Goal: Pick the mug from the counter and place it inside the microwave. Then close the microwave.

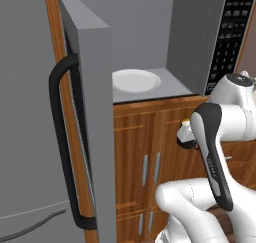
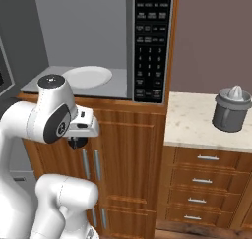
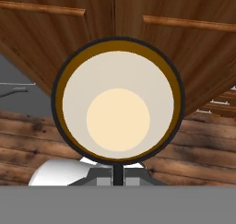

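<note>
Gripping the mug (image 3: 118, 101) by its handle, the gripper (image 3: 118, 172) clamps beneath its open mouth.

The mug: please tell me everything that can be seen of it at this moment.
The mug appears in the hand view from straight above, a round open mouth with a thin black rim, brownish upper wall and cream inside with a paler round bottom. It looks empty and upright. Its dark handle, between the fingers of the tool, meets its rim at the near side, so it seems held. It hangs in front of the wooden cabinet doors, above the plank floor.
</note>
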